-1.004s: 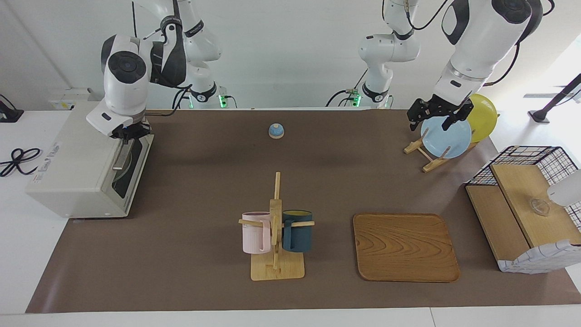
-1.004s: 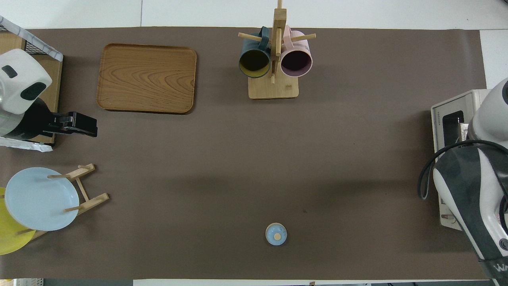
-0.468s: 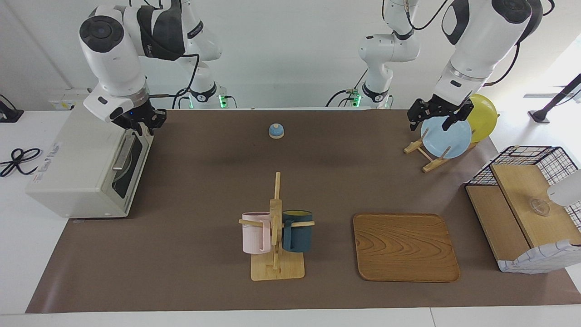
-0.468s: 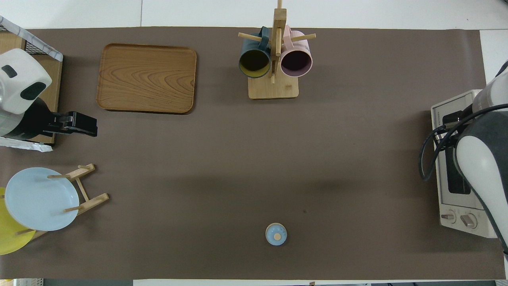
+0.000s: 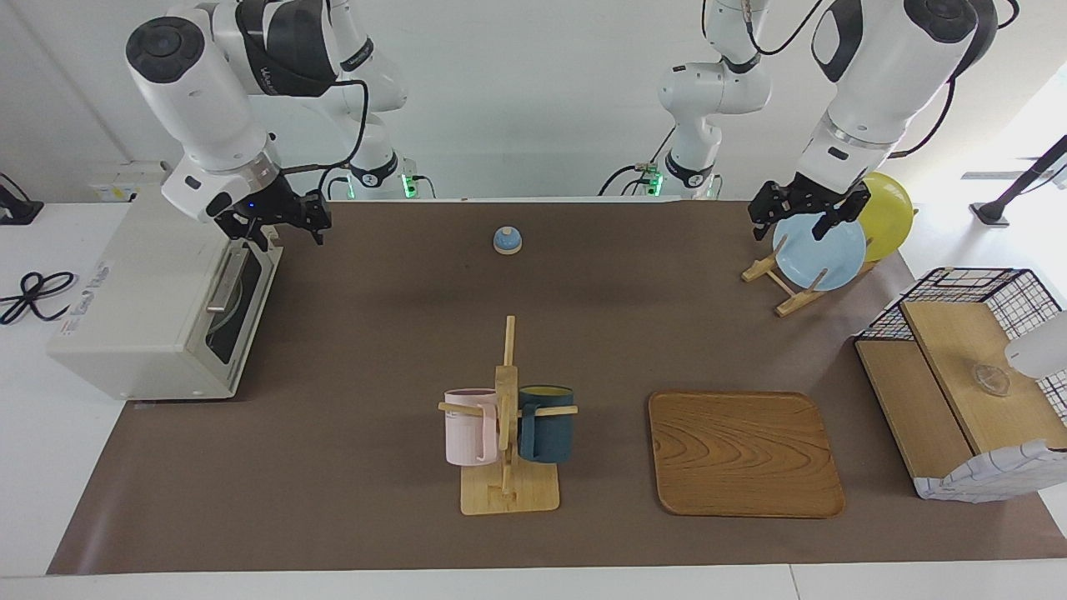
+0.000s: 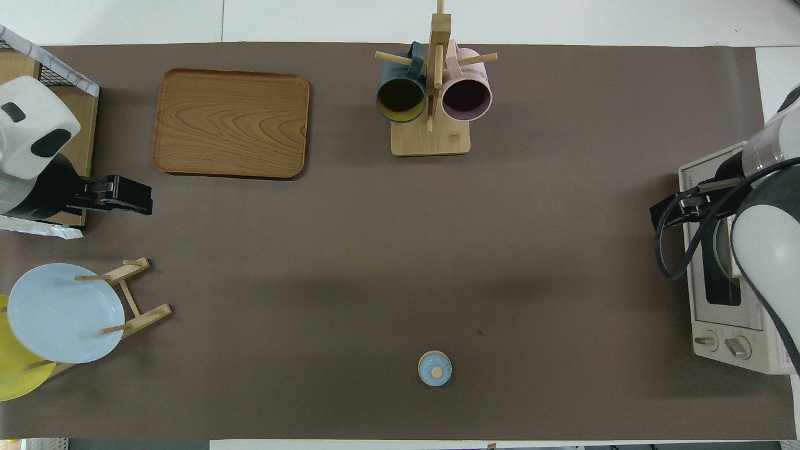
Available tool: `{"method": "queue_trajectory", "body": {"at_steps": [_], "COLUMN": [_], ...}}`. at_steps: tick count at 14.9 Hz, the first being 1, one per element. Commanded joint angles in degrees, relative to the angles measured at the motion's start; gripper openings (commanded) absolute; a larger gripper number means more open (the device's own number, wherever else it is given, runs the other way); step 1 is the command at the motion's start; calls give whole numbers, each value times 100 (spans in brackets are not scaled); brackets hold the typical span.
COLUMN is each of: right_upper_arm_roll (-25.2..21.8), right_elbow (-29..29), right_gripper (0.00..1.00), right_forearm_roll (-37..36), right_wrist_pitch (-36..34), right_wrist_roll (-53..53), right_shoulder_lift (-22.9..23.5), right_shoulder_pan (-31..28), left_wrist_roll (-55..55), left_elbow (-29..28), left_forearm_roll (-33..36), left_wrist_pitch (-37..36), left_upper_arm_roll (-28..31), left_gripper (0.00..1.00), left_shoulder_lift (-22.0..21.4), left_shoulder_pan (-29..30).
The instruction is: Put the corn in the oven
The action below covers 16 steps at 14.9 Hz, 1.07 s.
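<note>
The off-white oven [image 5: 142, 300] [image 6: 725, 312] stands at the right arm's end of the table. Its glass door is up and shut, with the metal handle [image 5: 225, 283] free. The corn is out of view. My right gripper [image 5: 283, 233] [image 6: 678, 209] hangs open and empty just above the top edge of the oven door. My left gripper [image 5: 792, 227] [image 6: 140, 195] waits open and empty over bare table near the blue plate [image 5: 821, 254] at the left arm's end.
A mug rack [image 5: 506, 417] with a pink and a dark blue mug stands mid-table, far from the robots. Beside it lies a wooden tray [image 5: 744, 454]. A wire-and-wood basket shelf [image 5: 959, 392], a plate rack with a yellow plate [image 5: 888, 212], and a small blue knob [image 5: 507, 240] are also there.
My right gripper has let go of the oven door handle, opened, risen and drifted toward the table's middle. The left arm has not moved.
</note>
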Motion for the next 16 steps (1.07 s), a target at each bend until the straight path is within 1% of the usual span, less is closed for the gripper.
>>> {"method": "queue_trajectory", "body": {"at_steps": [1,6,8,13,16], "right_upper_arm_roll": [16,-37,-37,-37,-11], "right_elbow": [141,97,97,132,264], "right_gripper": [100,100,100,100,100], "right_forearm_roll": [159,159,159,168,150], "right_wrist_pitch": [-33,54,116,143,64], "right_wrist_roll": [62,89,369,484,484], "right_shoulder_lift": [25,-89,-89,-45,43], "right_shoulder_pan": [-58,47,74,109,74], "left_wrist_roll": [36,36,36,36,36], "left_elbow": [-90,-90,-90,-90,-90], "left_forearm_roll": [-45,-36,-36,-36,-36], "left_wrist_pitch": [89,36,36,36,36], "left_upper_arm_roll": [34,34,51,60,60], "left_gripper": [100,100,100,100,100], "left_shoulder_lift": [-89,-89,-89,-89,-89], "left_shoulder_pan": [6,32,41,41,41]}}
